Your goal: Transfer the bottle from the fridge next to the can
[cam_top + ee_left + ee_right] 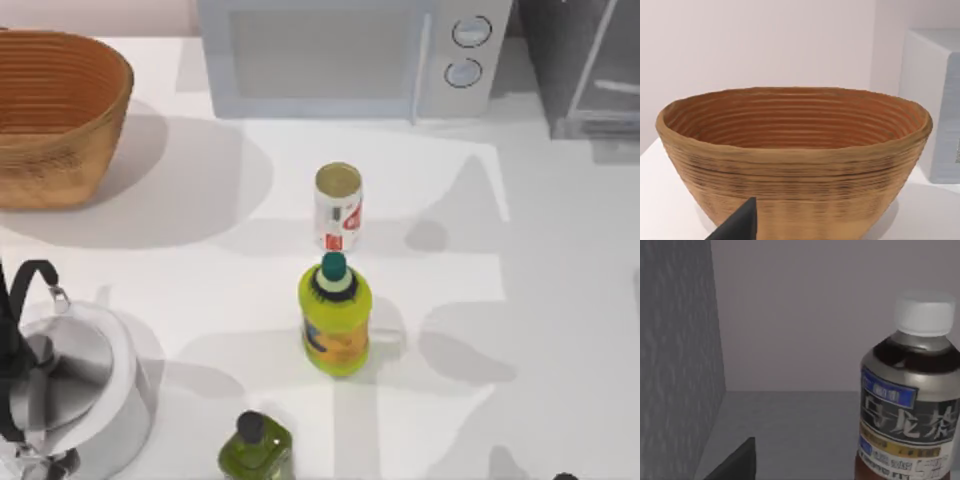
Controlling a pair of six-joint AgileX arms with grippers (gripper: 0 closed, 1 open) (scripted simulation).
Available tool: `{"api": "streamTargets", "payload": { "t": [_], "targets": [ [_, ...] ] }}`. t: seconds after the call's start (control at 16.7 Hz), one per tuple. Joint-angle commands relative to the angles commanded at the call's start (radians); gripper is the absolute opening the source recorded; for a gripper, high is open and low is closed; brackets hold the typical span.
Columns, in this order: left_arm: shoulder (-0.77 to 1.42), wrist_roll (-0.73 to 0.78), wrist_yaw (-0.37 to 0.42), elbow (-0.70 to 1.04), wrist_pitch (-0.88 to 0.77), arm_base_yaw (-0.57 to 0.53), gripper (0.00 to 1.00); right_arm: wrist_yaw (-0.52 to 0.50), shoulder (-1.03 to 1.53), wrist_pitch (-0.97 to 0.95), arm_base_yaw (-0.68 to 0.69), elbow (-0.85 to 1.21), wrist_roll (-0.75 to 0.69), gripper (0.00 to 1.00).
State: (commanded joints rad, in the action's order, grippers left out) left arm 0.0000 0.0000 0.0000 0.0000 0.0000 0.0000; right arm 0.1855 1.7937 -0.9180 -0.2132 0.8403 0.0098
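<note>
The bottle (912, 395) stands upright inside the fridge (680, 355), on its grey floor well forward of the back wall, as the right wrist view shows. Its white cap tops dark reddish-brown liquid, and a grey-blue label wraps the upper part, carrying a small blue panel and large dark characters that I cannot read, with a yellow band and more blue print below. A dark fingertip of the right gripper (735, 462) juts in close to the camera, apart from the bottle; how wide the gripper stands I cannot tell.

In the top view the fridge sits at the 1 o'clock corner of the worktop (560, 300), right of a white microwave (340, 55). The can (338, 207), white with red markings too small to read, stands near the centre, with a yellow-green bottle (335, 318) just beside it at 6 o'clock.

The left gripper (737, 225) faces a woven basket (795, 150); I cannot tell its opening either.
</note>
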Motion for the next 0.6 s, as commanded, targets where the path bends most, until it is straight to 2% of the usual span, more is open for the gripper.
{"api": "streamTargets", "payload": {
  "t": [0.3,0.6],
  "targets": [
    [0.0,0.0,0.0,0.0,0.0,0.0,1.0,0.029,0.273,-0.155,-0.034,0.143,0.001,1.0],
    [0.0,0.0,0.0,0.0,0.0,0.0,1.0,0.033,0.31,-0.18,-0.04,0.166,0.001,1.0]
  ]
}}
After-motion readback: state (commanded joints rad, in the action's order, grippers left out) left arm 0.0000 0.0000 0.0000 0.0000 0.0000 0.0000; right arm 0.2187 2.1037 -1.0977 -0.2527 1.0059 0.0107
